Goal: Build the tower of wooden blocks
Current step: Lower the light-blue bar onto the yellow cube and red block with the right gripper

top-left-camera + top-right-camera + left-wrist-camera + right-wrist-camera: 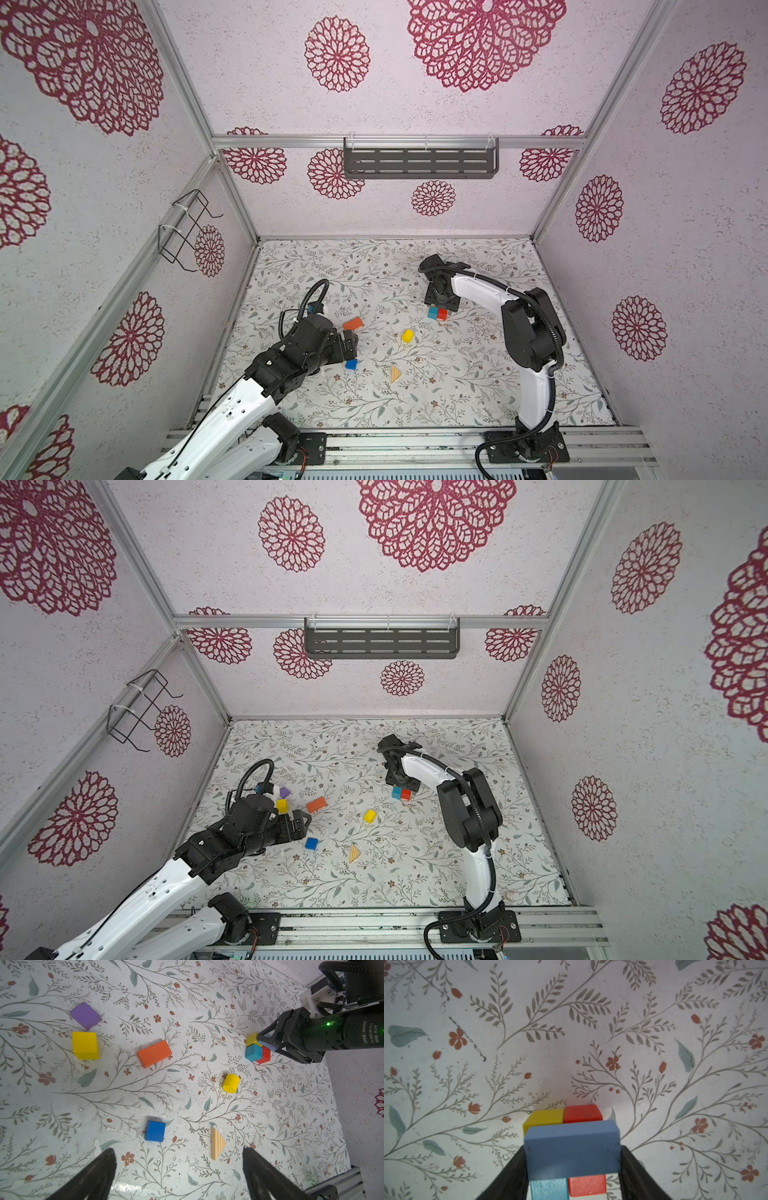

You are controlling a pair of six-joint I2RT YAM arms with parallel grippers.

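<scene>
L arm reaches in low from the left, elbow bent, with the left gripper (352, 341) spread wide, nothing betw. its fingers. R arm arches over, wrist pointing down; right gripper (572, 1154) clamps a light blue brick (571, 1142) by its ends.

Tower (438, 313), lowest tier: teal cube (549, 1188) and yellow base cube (544, 1116) in line, red block (582, 1113) alongside, all touching. A pale blue brick (572, 1149) lies across their tops. Loose pieces, well apart: purple cube (85, 1015), loose yellow cube (85, 1045), orange brick (154, 1054), yellow cylinder (231, 1083) on its side, blue cube (155, 1130), unpainted wedge (217, 1144) lying flat.
</scene>
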